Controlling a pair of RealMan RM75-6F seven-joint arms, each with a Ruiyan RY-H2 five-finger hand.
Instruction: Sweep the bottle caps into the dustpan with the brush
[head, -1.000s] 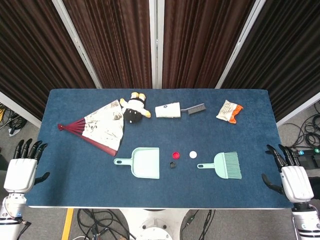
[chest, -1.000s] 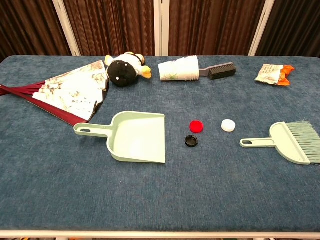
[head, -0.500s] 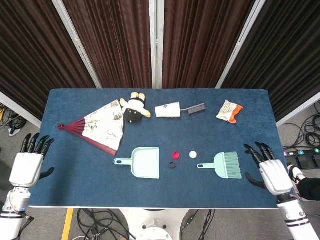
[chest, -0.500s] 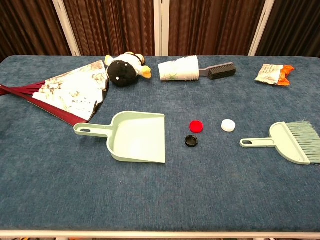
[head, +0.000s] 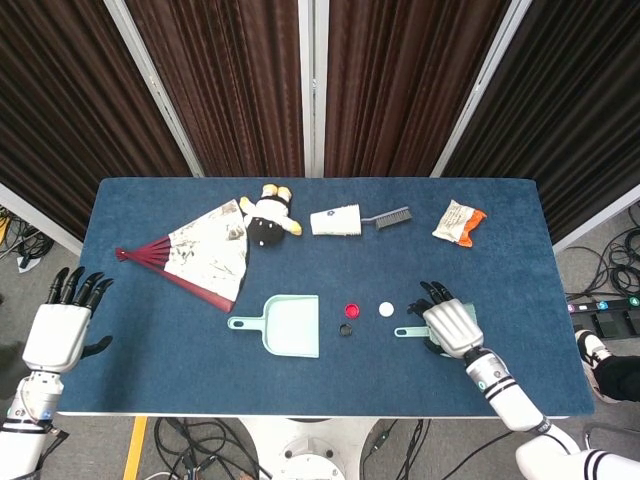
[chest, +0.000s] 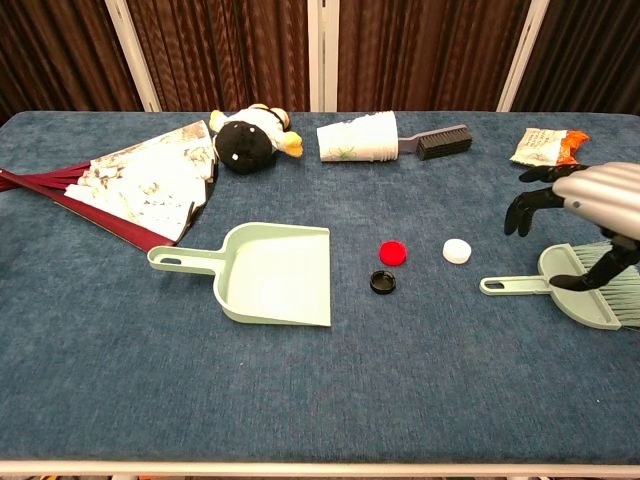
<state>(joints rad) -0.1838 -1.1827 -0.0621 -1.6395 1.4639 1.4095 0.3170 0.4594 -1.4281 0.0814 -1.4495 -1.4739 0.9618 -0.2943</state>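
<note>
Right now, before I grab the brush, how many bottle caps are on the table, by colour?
Red cap: 1
White cap: 1
Black cap: 1
Total: 3, all lying between the dustpan and the brush.

R hand (head: 452, 327) over brush (head: 412, 330)

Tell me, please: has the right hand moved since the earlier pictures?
Yes. The right hand moved inward from the table's right edge and is now above the green brush.

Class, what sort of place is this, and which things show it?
Probably a robot lab's test station: a blue-covered table before dark curtains, loose cables on the floor, and staged props such as the dustpan.
</note>
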